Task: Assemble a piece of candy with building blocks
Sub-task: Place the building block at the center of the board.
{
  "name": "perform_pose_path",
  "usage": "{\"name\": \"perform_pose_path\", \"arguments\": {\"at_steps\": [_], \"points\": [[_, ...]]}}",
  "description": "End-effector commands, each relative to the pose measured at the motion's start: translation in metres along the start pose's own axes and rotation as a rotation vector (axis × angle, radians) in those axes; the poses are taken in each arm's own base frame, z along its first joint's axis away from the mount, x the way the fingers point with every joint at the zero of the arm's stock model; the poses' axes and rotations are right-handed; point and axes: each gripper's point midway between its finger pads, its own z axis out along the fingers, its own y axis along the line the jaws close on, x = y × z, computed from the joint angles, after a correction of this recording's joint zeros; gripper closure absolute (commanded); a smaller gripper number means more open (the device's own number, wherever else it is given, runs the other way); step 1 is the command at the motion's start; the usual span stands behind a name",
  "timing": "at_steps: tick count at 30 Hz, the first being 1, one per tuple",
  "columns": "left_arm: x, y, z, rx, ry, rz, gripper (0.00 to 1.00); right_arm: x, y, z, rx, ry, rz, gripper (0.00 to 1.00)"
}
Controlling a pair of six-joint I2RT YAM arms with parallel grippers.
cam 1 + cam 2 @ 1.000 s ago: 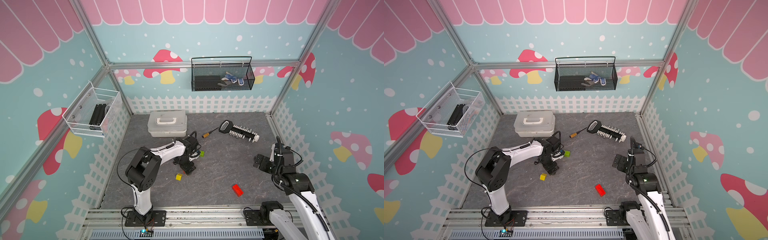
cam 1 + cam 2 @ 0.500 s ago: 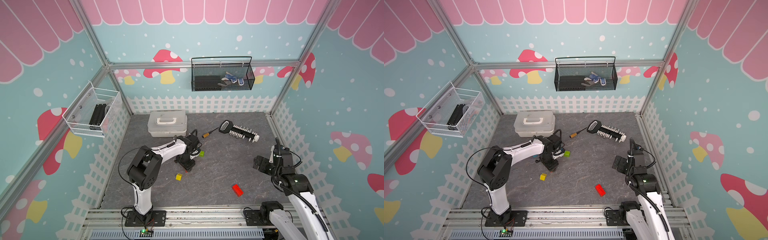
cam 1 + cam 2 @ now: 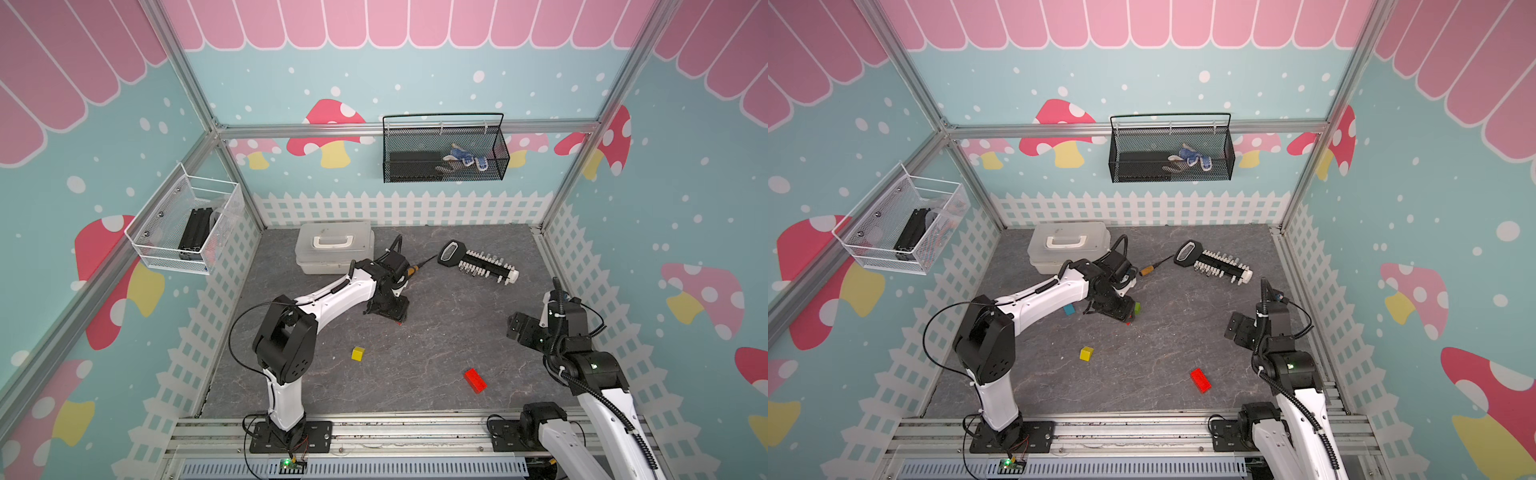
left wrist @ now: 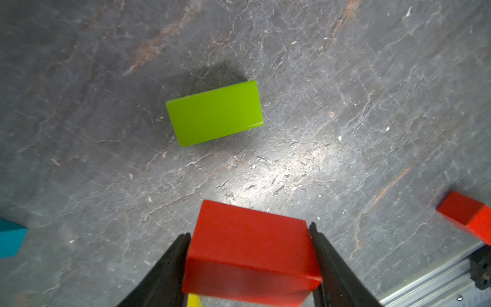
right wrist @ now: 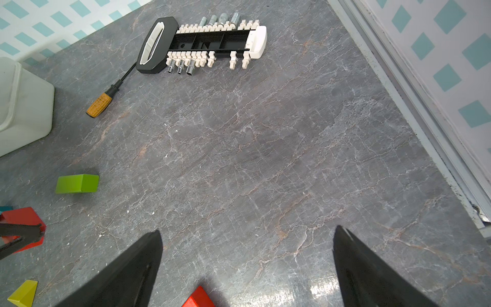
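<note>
My left gripper [image 4: 249,230] is shut on a red block [image 4: 249,255], its black fingers pressed on both sides; in a top view it [image 3: 1119,311] stands mid-floor. The other building blocks lie apart: a green block [image 4: 215,113] just past the held one, a blue block [image 3: 1069,308] beside the left arm, a yellow block [image 3: 357,353] nearer the front, and a second red block [image 3: 474,380] at the front right. No candy shape is in view. My right gripper [image 5: 245,234] hangs open over bare floor at the right [image 3: 519,328].
A white lidded box [image 3: 334,251] stands at the back left. An orange-handled screwdriver [image 5: 106,99] and a black-and-white bit rack [image 3: 482,264] lie at the back. A wire basket [image 3: 444,153] hangs on the back wall and another [image 3: 187,226] on the left wall.
The left gripper's jaws have narrowed onto the red block, and it has shifted a little toward the back right. The right arm has barely moved.
</note>
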Motion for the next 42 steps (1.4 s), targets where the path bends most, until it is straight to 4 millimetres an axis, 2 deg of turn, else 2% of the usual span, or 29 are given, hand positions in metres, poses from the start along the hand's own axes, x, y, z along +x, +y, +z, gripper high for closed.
{"name": "perform_pose_path", "arguments": {"at_steps": [1, 12, 21, 26, 32, 34, 38, 42], "points": [[0.0, -0.005, 0.015, 0.019, 0.032, -0.116, 0.54, 0.006, 0.0, -0.001, -0.003, 0.017, -0.004, 0.0], [-0.013, 0.009, 0.039, -0.041, -0.023, -0.213, 0.51, 0.005, -0.001, -0.002, -0.001, 0.005, 0.003, 0.0], [-0.007, 0.031, 0.059, -0.148, -0.004, -0.291, 0.46, 0.005, -0.001, -0.002, -0.002, 0.01, -0.002, 0.0], [-0.013, 0.032, 0.063, -0.15, -0.024, -0.304, 0.43, 0.005, 0.0, -0.001, -0.003, 0.013, 0.0, 0.0], [-0.018, 0.029, 0.054, -0.131, -0.051, -0.306, 0.36, 0.003, 0.004, -0.004, -0.026, 0.006, -0.008, 0.0], [-0.019, 0.026, 0.048, -0.117, -0.069, -0.298, 0.34, 0.002, -0.001, -0.005, 0.004, 0.0, -0.003, 0.0], [-0.022, 0.016, 0.033, -0.068, -0.094, -0.284, 0.29, -0.003, -0.006, -0.008, 0.045, 0.004, -0.022, 0.0], [-0.029, 0.009, 0.013, -0.037, -0.141, -0.273, 0.25, -0.012, -0.002, -0.013, 0.035, -0.003, -0.038, 0.0]]}}
